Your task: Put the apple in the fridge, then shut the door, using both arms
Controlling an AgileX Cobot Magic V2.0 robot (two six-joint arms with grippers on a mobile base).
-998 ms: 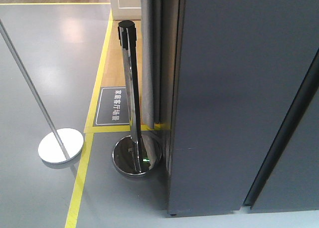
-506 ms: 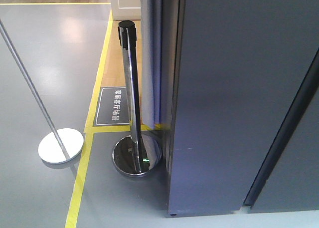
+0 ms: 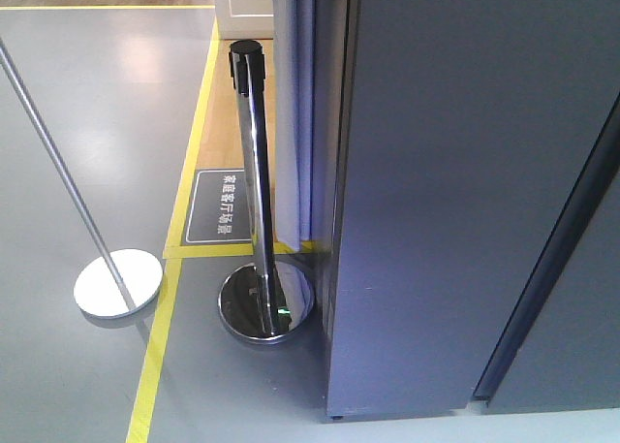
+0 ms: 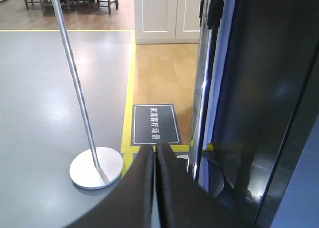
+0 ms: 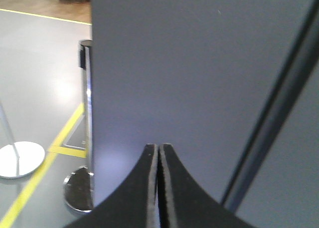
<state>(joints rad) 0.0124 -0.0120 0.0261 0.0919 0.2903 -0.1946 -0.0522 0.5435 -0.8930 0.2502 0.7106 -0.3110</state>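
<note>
Door-closing step, apple not in view.
Left gripper (image 4: 155, 155) clenched, holding nothing, near the post (image 4: 203, 88) left of the fridge (image 3: 465, 191). Right gripper (image 5: 158, 153) clenched, empty, facing the door (image 5: 174, 78); next, I judge, press it flat until it seats.

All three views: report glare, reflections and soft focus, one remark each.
Front-facing view: the chrome barrier post mirrors the room, and the glossy grey floor shows a pale light patch. Left wrist view: the shut black left end effector is blurred close up. Right wrist view: the shut right end effector and dark grey fridge door look soft.
</note>
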